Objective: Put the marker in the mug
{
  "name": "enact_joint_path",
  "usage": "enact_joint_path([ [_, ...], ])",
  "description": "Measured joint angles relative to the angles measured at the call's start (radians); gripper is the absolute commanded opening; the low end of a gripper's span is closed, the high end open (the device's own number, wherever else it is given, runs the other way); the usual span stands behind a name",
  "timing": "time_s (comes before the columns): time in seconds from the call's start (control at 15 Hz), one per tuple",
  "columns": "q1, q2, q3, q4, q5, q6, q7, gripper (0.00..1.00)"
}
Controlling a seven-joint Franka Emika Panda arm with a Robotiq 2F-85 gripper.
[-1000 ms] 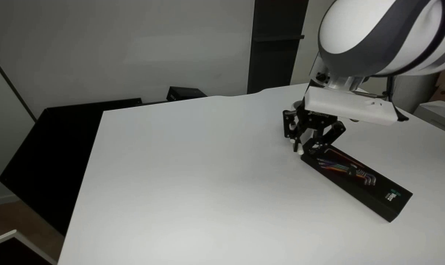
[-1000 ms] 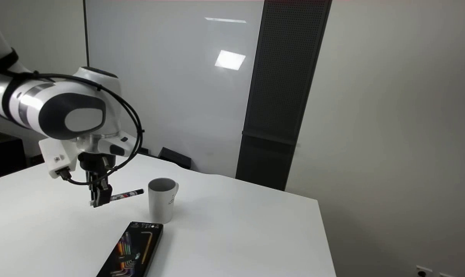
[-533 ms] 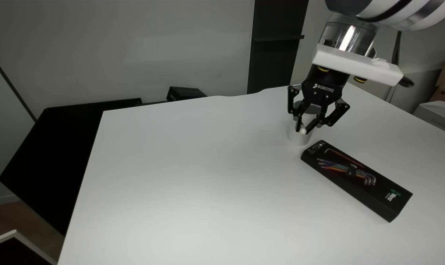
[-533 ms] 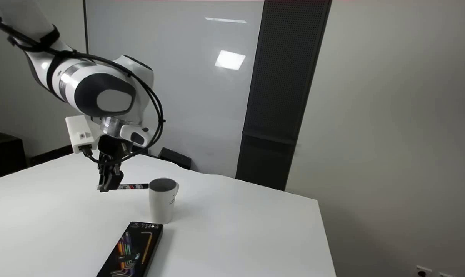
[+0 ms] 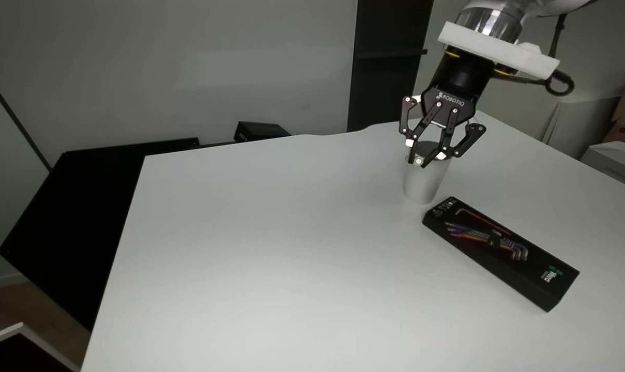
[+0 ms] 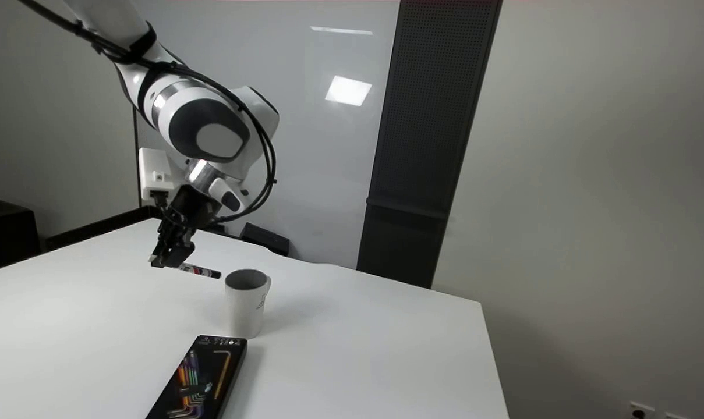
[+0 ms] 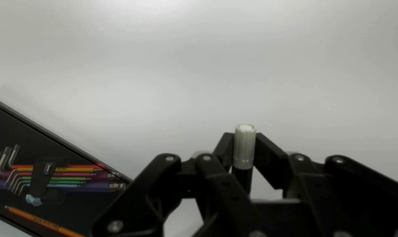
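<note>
Pinching the marker near its white end, the gripper hangs tilted above the table, its jaws closed as far as the barrel lets them, a fingertip pressed on either side. The white end pokes out between the tips in the wrist view; in an exterior view the black end sticks out the opposite way, slanting down a little toward the mug. That black end is near the mug's rim, outside it, with a gap between. The mug stands upright on the table, its handle on the side turned away from the gripper. Near its base lies a black box, flat, with coloured hex keys pictured on top.
</note>
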Motion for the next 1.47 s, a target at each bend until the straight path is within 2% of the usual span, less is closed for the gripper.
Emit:
enact_joint_path([
  [0.4,-0.035,0.056,-0.016,0.148,0.079,-0.152,0.031,0.08],
  [0.8,-0.055,0.102,-0.042,0.268,0.139,-0.302,0.117,0.08],
  [1.47,-0.116,0.182,-0.108,0.341,0.178,-0.396,0.183,0.08],
])
